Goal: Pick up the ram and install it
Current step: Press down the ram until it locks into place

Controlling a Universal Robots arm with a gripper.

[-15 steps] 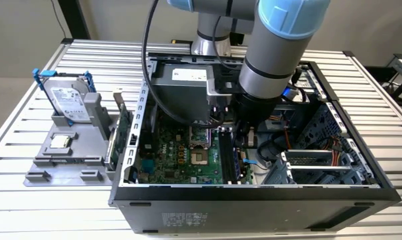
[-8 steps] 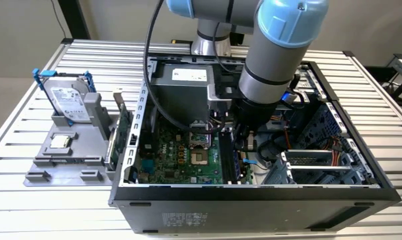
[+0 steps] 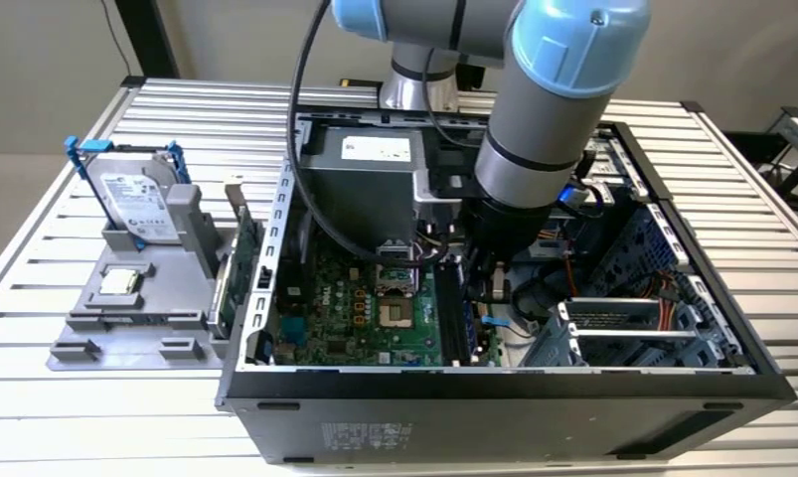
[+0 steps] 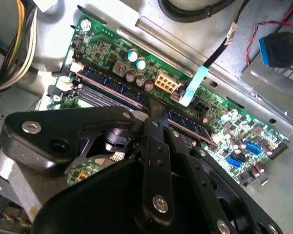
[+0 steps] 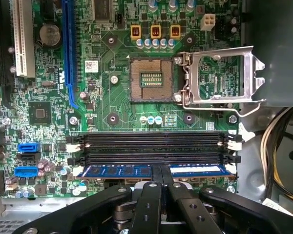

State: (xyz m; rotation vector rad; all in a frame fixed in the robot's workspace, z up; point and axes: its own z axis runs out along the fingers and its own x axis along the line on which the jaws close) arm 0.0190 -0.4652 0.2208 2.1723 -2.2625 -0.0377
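End effector (image 5: 160, 176) fingers together, clamped on the ram (image 5: 136, 170), ram seated in motherboard slot (image 5: 151, 157)

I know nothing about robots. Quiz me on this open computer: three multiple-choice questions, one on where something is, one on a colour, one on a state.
1. Where is the ram?
A. On the grey stand outside the case
B. In the motherboard slot nearest the fingers
C. On top of the hard drive

2. What colour are the hard drive's handles?
A. Blue
B. Red
C. Yellow

3. How is the processor socket's metal frame?
A. Clamped shut over a chip
B. Removed entirely
C. Swung open

Answers:
1 B: in the first wrist view the ram lies along the slot nearest the fingers on the motherboard.
2 A: the hard drive in the exterior view has blue handles.
3 C: the metal frame lies folded back beside the bare socket.
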